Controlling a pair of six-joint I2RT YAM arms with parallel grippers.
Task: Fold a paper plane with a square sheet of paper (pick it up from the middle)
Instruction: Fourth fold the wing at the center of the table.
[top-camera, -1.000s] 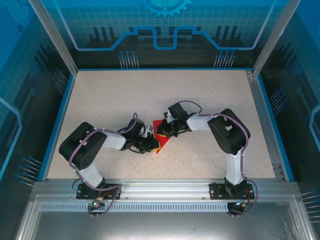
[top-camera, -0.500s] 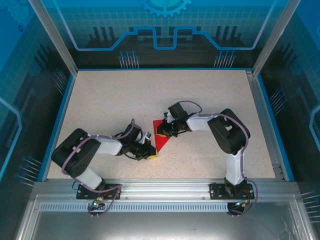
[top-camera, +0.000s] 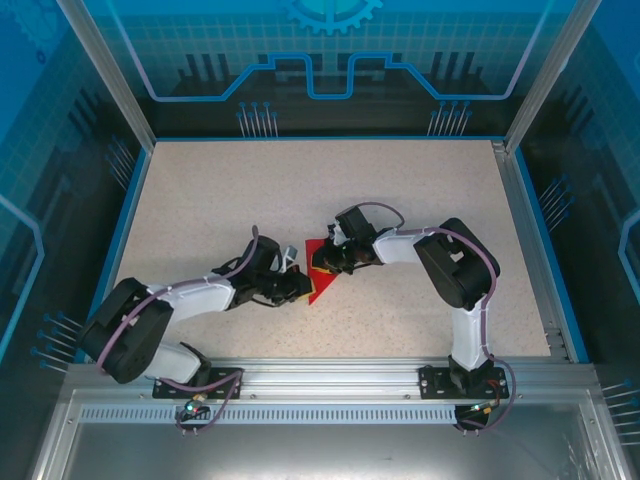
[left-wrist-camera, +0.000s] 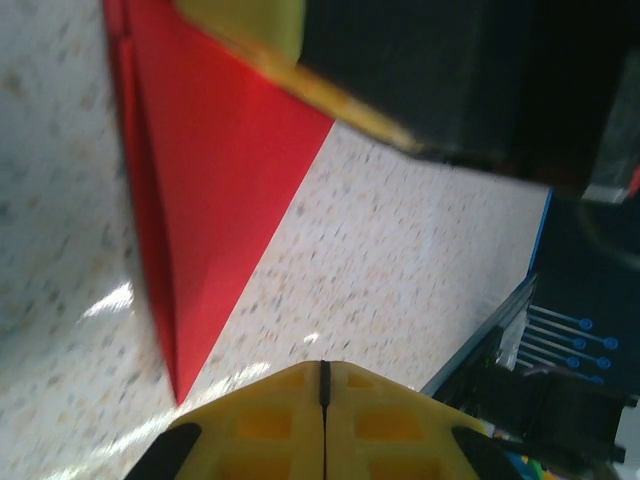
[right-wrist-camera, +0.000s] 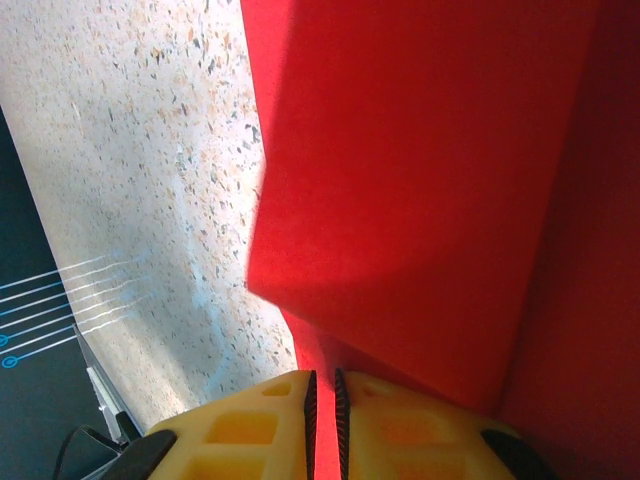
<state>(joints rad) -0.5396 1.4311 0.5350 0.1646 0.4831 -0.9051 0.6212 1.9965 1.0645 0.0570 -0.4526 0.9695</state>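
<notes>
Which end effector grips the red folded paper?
Neither; the right end effector is part open at that red folded paper. The left end effector is shut on nothing, beside the paper.

**A robot test cell in a lab**
You're looking into a closed-in enclosure: a speckled beige surface (top-camera: 250, 190) edged in blue, aluminium posts (top-camera: 107, 75) rising from its far corners, translucent blue walls (top-camera: 330, 50) printed with gear and circuit graphics, and the left arm (top-camera: 190, 295) and right arm (top-camera: 455, 265) bolted to a slotted aluminium rail (top-camera: 320, 385) along the near edge.
</notes>
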